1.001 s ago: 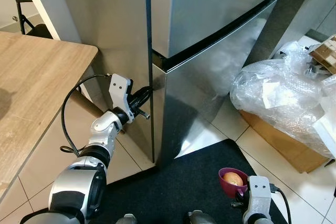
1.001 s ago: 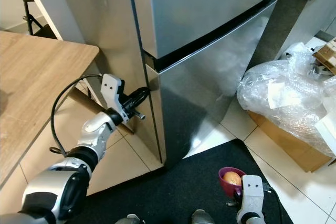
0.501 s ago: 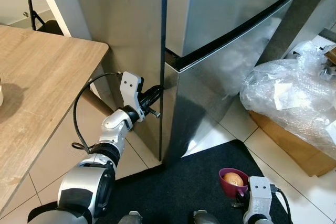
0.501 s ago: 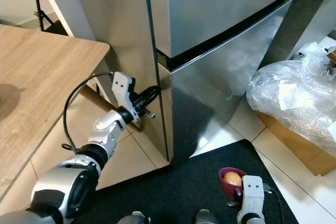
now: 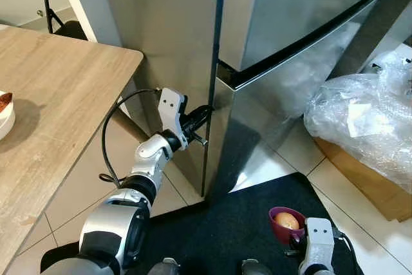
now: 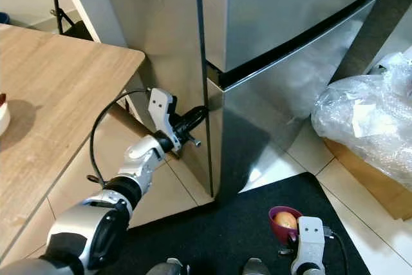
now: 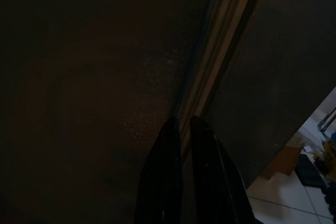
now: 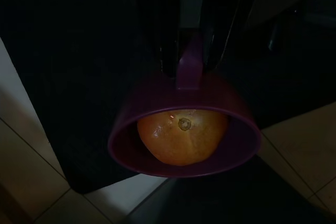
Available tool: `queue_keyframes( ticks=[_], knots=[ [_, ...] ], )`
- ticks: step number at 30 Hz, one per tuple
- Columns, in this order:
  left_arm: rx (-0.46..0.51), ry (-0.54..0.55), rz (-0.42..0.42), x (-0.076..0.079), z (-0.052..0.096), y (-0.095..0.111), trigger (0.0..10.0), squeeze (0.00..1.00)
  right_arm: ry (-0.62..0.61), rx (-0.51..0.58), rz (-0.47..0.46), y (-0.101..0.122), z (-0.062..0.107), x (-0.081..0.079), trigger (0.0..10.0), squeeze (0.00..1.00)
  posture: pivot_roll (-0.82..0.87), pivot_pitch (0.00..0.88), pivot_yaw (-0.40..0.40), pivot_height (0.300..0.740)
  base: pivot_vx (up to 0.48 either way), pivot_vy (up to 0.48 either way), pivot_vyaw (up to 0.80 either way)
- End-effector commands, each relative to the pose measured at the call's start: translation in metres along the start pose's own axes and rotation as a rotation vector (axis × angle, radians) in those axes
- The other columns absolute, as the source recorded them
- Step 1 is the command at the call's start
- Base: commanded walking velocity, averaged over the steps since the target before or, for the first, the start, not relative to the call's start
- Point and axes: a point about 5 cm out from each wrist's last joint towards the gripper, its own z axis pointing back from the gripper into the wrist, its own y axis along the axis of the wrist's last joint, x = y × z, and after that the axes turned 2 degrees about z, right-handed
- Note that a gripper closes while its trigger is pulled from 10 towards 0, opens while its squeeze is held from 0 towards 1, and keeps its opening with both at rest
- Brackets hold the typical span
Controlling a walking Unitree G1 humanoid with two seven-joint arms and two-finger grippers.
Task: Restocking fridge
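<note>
The steel fridge (image 5: 290,4) stands ahead with both doors closed. My left gripper (image 5: 205,113) reaches out to the left edge of the lower door (image 5: 283,88), just under the dark gap between the doors. In the left wrist view its fingertips (image 7: 173,124) lie close together, shut, against the seam between door and side wall. Low at the right, my right gripper (image 8: 189,59) is shut on the handle of a purple cup (image 5: 286,225). A tomato (image 8: 182,136) lies inside the cup.
A wooden table (image 5: 58,88) is at the left with a white bowl (image 5: 4,115) at its edge and a black chair (image 5: 61,4) behind. A black mat (image 5: 232,223) covers the floor before the fridge. A plastic-wrapped bundle (image 5: 360,114) on a cardboard box (image 5: 360,181) sits at the right.
The whole picture has shifted as the camera moved, bringing the white bowl into view. The left gripper stays at the door's edge and the right still holds the cup.
</note>
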Motion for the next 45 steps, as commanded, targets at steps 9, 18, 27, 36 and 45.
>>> queue_keyframes(
  ticks=[9,18,27,36,45],
  knots=[
    [-0.052,-0.26,-0.011,0.049,-0.027,-0.012,10.0,0.0,-0.019,0.003,-0.017,-0.005,0.004,0.002,10.0,0.0,-0.22,0.2,0.048,0.74,0.0,0.0,0.0],
    [-0.068,-0.311,0.003,0.062,-0.028,-0.02,10.0,0.0,-0.021,0.003,-0.018,-0.005,0.004,0.002,10.0,0.0,-0.22,0.199,0.052,0.74,0.0,0.0,0.0],
    [-0.071,-0.349,0.009,0.072,-0.031,-0.023,10.0,0.0,-0.02,0.003,-0.021,-0.005,0.004,0.001,10.0,0.0,-0.22,0.201,0.054,0.74,0.0,0.0,0.0],
    [-0.044,-0.476,0.055,0.091,-0.03,-0.027,10.0,0.0,-0.023,0.001,-0.025,-0.007,0.005,0.001,10.0,0.0,-0.22,0.199,0.062,0.74,0.0,0.0,0.0],
    [-0.072,-0.575,0.132,0.092,0.012,-0.044,10.0,0.0,-0.026,-0.007,-0.031,-0.011,0.007,0.0,10.0,0.0,-0.21,0.2,0.06,0.74,0.0,0.0,0.0]
  ],
)
